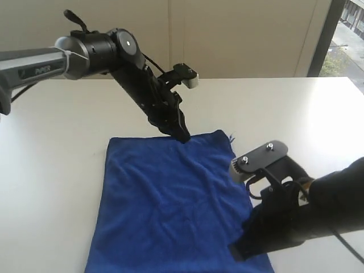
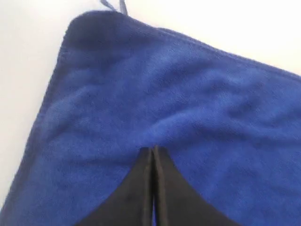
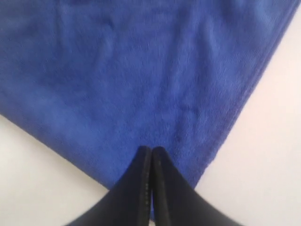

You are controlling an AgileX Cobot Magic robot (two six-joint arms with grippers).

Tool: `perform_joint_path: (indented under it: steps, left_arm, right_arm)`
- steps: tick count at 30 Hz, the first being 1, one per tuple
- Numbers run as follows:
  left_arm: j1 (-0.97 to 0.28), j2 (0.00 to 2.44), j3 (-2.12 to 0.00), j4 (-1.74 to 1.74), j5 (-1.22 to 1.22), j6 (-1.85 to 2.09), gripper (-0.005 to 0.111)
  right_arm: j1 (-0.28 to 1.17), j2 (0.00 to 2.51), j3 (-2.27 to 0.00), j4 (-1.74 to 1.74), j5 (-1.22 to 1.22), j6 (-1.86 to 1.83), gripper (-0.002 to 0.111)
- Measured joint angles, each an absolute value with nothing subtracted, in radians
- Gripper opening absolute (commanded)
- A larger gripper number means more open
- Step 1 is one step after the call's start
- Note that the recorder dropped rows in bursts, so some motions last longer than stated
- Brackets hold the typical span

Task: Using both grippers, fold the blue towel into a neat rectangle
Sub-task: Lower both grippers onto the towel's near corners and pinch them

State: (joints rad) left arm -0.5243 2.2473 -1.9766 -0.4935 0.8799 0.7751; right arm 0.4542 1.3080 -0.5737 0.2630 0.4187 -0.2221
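A blue towel (image 1: 170,199) lies spread flat on the white table (image 1: 57,170), slightly rumpled. My left gripper (image 1: 185,138) reaches down toward the middle of the towel's far edge. In the left wrist view its jaws (image 2: 153,149) are pressed together above the towel (image 2: 164,84), and creases in the cloth run toward the tips. My right gripper (image 1: 234,250) sits low at the towel's near right corner. The right wrist view shows that gripper (image 3: 151,149) shut at the corner of the towel (image 3: 141,70), with a sliver of blue between the fingers.
A small hanging loop (image 1: 231,136) sticks out at the towel's far right corner. Bare white table surrounds the towel on every side. A wall and a dark window frame (image 1: 321,40) stand behind the table's far edge.
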Motion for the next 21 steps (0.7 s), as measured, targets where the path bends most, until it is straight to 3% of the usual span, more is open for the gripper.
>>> perform_joint_path:
  steps: [4, 10, 16, 21]
  left_arm:
    - [-0.524, 2.168, -1.919, -0.447, 0.982, 0.766, 0.0]
    - [-0.524, 1.96, -1.66, -0.356, 1.017, 0.782, 0.0]
    - [-0.549, 1.615, -1.281, -0.316, 0.889, 0.834, 0.0]
    - [-0.641, 1.395, -0.991, -0.314, 0.716, 0.84, 0.0]
  right_arm:
    - [0.454, 1.232, -0.615, 0.235, 0.477, -0.241, 0.0]
    - [0.454, 1.197, -0.624, 0.182, 0.56, -0.261, 0.0]
    - [0.454, 1.197, -0.635, 0.191, 0.648, -0.312, 0.0]
    - [0.454, 1.197, -0.706, 0.204, 0.822, -0.4, 0.0]
